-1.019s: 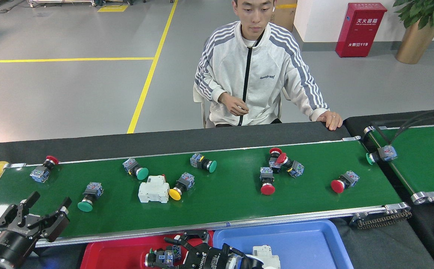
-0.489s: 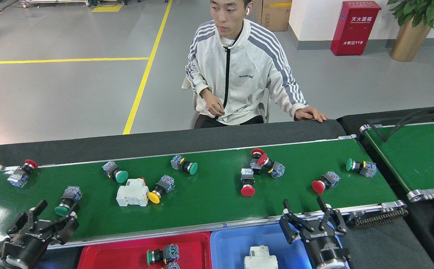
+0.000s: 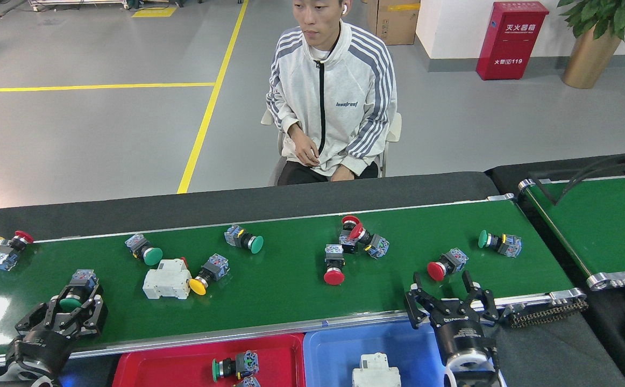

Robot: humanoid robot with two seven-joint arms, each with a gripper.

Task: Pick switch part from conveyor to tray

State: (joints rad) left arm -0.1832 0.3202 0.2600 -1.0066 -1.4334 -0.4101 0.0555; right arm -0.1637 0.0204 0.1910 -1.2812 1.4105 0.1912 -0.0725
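Green-capped switch (image 3: 73,296) sits on the conveyor (image 3: 291,301) right between the left gripper (image 3: 76,307) fingers, looks clamped but hard to tell. Right gripper (image 3: 448,301) is spread open near a red switch (image 3: 446,264), lined up to grab for the red tray (image 3: 183,357).

Push-button switches lie scattered along the conveyor (image 3: 291,290); a circuit breaker (image 3: 167,279) sits left of the middle with one switch (image 3: 208,270) touching its right side. Behind the belt sits a person (image 3: 331,102). In front of it, two trays lie side by side: the left tray (image 3: 146,365) holds a switch (image 3: 234,366), the right tray (image 3: 328,355) a breaker (image 3: 375,371). A second belt (image 3: 603,226) stands at the far right.
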